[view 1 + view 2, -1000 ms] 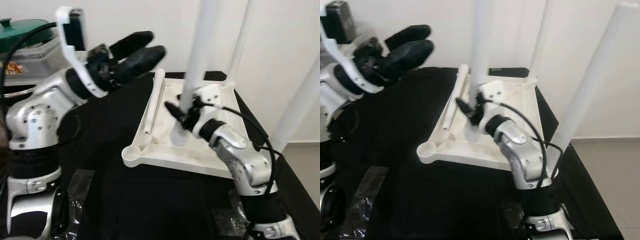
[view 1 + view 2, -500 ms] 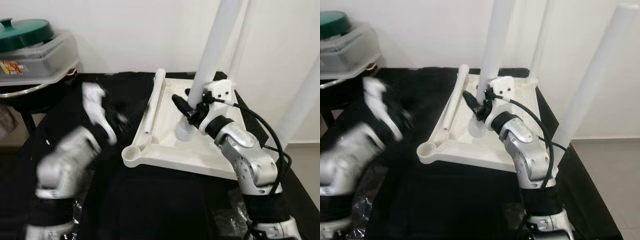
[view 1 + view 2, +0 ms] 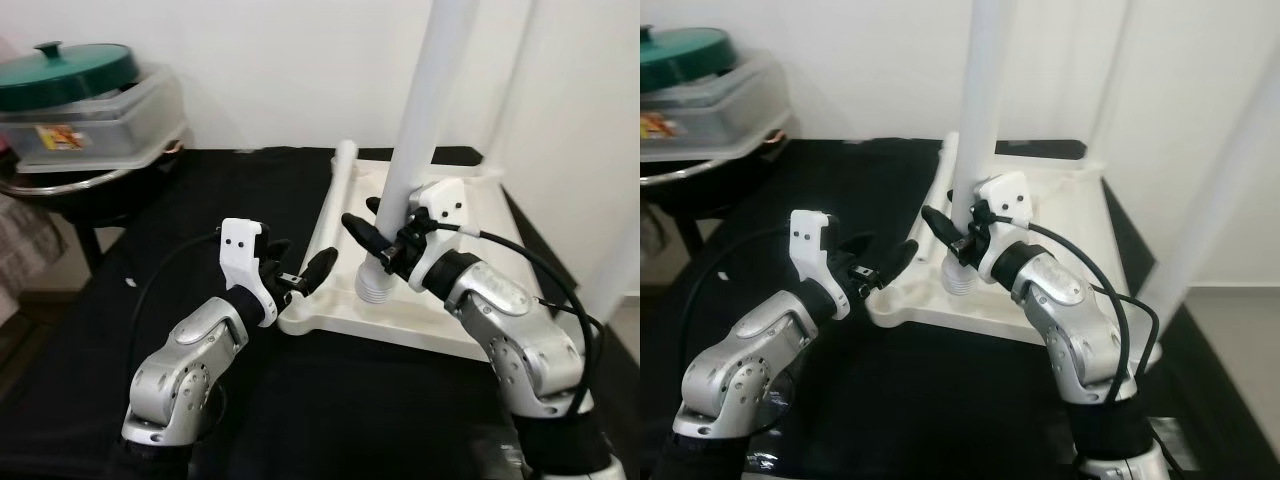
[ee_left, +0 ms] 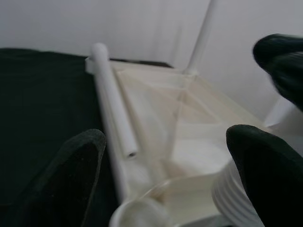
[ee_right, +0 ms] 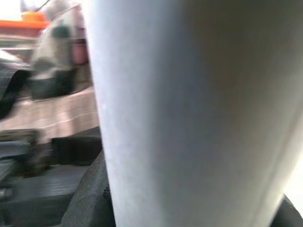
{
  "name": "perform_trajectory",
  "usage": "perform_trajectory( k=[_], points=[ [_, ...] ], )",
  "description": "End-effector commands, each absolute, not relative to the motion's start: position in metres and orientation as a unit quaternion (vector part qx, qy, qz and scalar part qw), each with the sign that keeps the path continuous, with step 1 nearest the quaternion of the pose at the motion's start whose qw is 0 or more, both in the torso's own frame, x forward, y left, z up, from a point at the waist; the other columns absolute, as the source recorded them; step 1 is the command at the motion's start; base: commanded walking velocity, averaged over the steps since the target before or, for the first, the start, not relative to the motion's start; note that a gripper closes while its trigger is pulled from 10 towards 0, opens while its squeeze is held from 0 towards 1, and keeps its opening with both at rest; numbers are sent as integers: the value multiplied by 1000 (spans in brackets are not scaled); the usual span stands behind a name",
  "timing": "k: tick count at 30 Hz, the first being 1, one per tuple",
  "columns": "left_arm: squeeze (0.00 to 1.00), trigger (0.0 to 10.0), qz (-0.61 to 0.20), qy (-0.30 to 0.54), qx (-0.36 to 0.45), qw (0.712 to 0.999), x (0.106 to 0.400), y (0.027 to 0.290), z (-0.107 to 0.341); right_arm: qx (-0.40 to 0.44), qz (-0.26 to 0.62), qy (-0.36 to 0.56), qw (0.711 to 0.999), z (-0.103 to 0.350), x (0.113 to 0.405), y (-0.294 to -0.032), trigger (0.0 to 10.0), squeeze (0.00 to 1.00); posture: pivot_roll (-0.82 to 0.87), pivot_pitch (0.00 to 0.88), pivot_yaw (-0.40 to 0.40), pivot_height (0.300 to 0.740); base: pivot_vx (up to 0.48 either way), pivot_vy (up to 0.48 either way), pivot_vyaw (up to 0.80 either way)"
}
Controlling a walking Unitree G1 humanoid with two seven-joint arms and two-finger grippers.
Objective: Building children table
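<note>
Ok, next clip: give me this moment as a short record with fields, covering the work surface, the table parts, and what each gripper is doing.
surface: black cloth
tabletop: white, upside down, two legs already standing in its corners
loose leg: lying along the tabletop's left edge
right gripper: shut on the upright leg, near its ribbed end, which rests on the tabletop
upright leg: white tube, slightly tilted
left gripper: open, at the near left corner socket
background: green-lidded container

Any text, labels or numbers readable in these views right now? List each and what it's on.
None can be read.
Sticker on the clear plastic container at the robot's left: red and yellow print, too small and blurred to read.
White table top, table legs and both grippers: no markings visible.
</note>
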State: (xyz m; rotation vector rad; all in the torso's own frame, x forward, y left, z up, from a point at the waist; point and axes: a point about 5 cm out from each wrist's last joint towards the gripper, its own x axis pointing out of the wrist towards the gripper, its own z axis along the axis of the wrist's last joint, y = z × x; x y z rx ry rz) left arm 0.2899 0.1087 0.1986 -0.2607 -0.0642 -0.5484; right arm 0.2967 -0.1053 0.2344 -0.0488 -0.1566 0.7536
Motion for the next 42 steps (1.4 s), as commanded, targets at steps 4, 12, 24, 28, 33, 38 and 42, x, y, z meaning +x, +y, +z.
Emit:
perform_trajectory(
  k=[4, 12, 24, 28, 33, 38, 42],
  points=[
    [0, 10000, -252, -30, -118, 960, 288, 110, 193, -25, 373, -91, 923, 241, 292, -108, 10000, 0, -64, 74, 10, 740, 0, 480, 0],
    [0, 10000, -240, -20, -96, 966, 282, 112, 177, -19, 371, -84, 925, 239, 290, -111, 10000, 0, -59, 78, 12, 740, 0, 93, 0],
    [0, 10000, -217, -10, -55, 975, 265, 122, 150, -9, 346, -90, 934, 240, 291, -121, 10000, 0, -59, 103, 22, 740, 0, 0, -347],
    [0, 10000, -221, -14, -58, 973, 262, 123, 147, -24, 344, -88, 935, 236, 295, -123, 10000, 0, -56, 108, 21, 740, 0, 0, 0],
    [0, 10000, -229, -33, -55, 971, 257, 123, 148, -44, 339, -89, 935, 233, 307, -134, 10000, 0, -46, 118, 14, 740, 0, 0, 0],
    [0, 10000, -227, -38, -59, 971, 249, 121, 147, -42, 435, -116, 892, 247, 305, -154, 10000, 0, -33, 148, 15, 740, 0, 0, 0],
    [0, 10000, -231, -41, -66, 970, 247, 120, 147, -48, 486, -115, 865, 252, 301, -158, 10000, 0, -25, 171, 16, 740, 0, 0, 0]
  ],
)
